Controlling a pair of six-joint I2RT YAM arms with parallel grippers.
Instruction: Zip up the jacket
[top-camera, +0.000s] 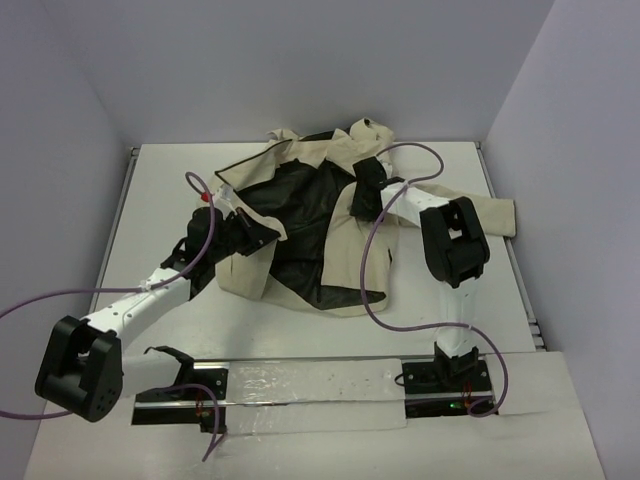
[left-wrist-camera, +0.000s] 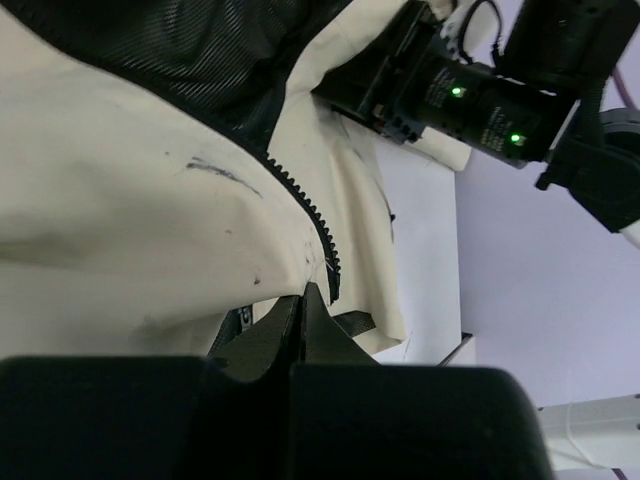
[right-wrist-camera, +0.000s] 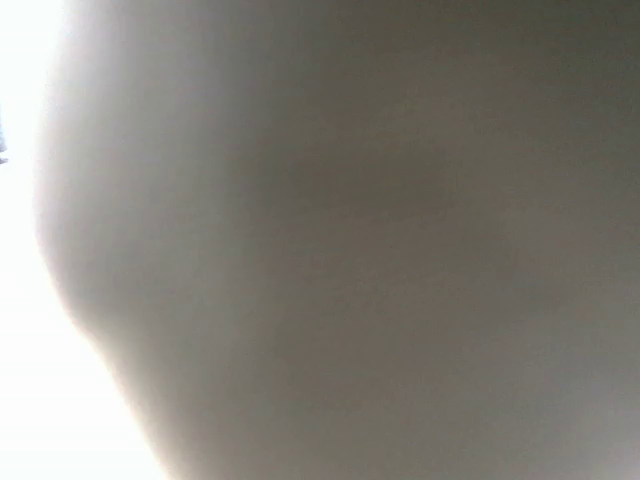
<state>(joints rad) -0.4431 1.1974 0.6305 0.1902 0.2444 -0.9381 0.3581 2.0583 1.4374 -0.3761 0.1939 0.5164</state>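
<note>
Table (top-camera: 150, 200) carries the jacket (top-camera: 350, 250), which lies open and crumpled at the centre of the far half. Collar end points at the far edge, and 1 sleeve (top-camera: 490, 215) runs out toward the right edge. The black lining (top-camera: 300, 215) faces up in the middle with cream panels on both sides of it. My left gripper (top-camera: 255, 232) sits on the left-hand panel with its 2 fingers (left-wrist-camera: 270, 335) pressed together, pinching the cream fabric right at the bottom end of the zipper teeth (left-wrist-camera: 300, 200). The teeth run up and away from the tips along the panel edge, unmated. My right gripper (top-camera: 368, 195) is down on the right-hand panel near the collar. Its wrist view is nothing but blurred fabric against the lens, and the top view hides the jaws, so I can't tell whether it's gripping anything.
</note>
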